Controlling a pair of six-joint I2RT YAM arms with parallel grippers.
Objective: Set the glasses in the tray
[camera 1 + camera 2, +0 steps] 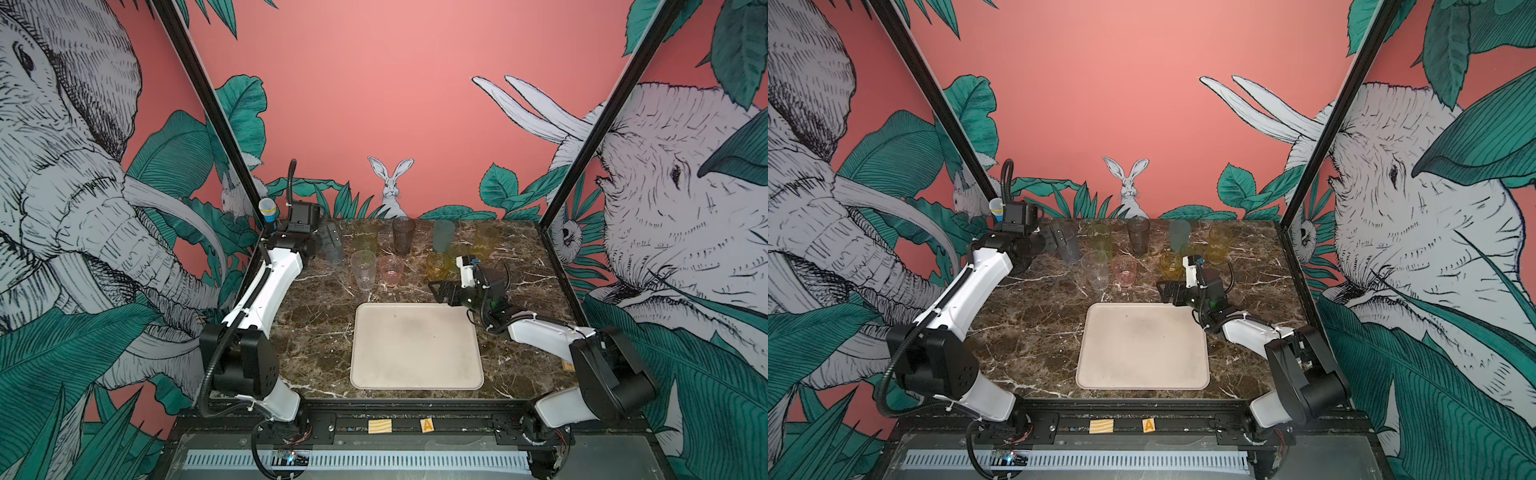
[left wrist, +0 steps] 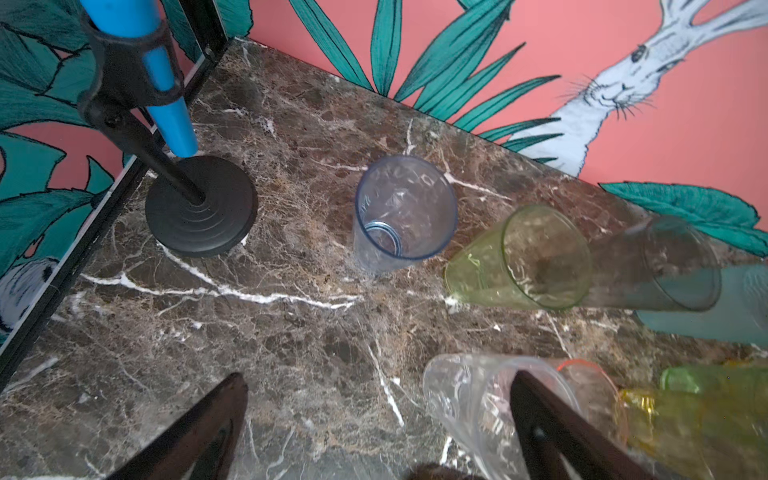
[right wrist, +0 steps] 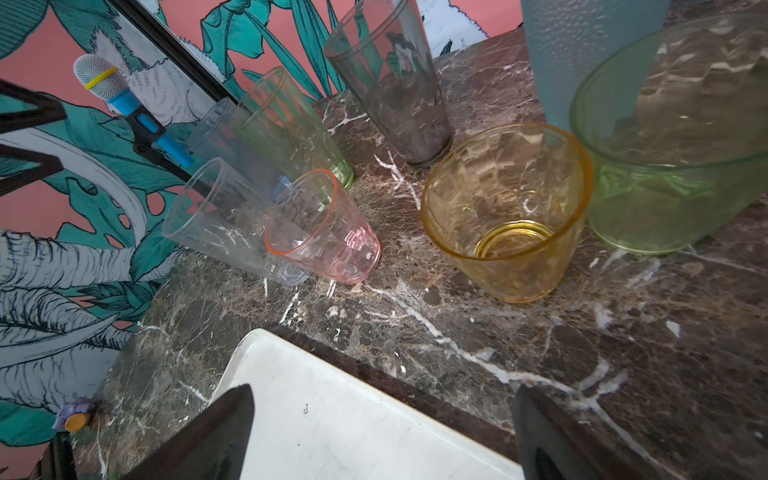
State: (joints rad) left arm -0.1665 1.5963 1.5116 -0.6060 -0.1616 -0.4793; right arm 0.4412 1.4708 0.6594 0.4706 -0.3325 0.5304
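**Tray bare, nine glasses to go**

The tray (image 1: pixel 415 353) lies empty at the front. All nine glasses (image 1: pixel 390 270) stand on the table (image 1: pixel 316 332) behind it. Our left gripper (image 2: pixel 378 376) gapes empty, short of the blue glass (image 2: pixel 403 212). Our right gripper (image 3: pixel 384 390), jaws wide and holding nothing, hovers over the tray's far corner, facing the amber glass (image 3: pixel 507 208). We judge nothing done yet.

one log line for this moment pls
left tool: open, empty, by grey-blue glass | right tool: open, empty, at far edge of tray | tray: empty
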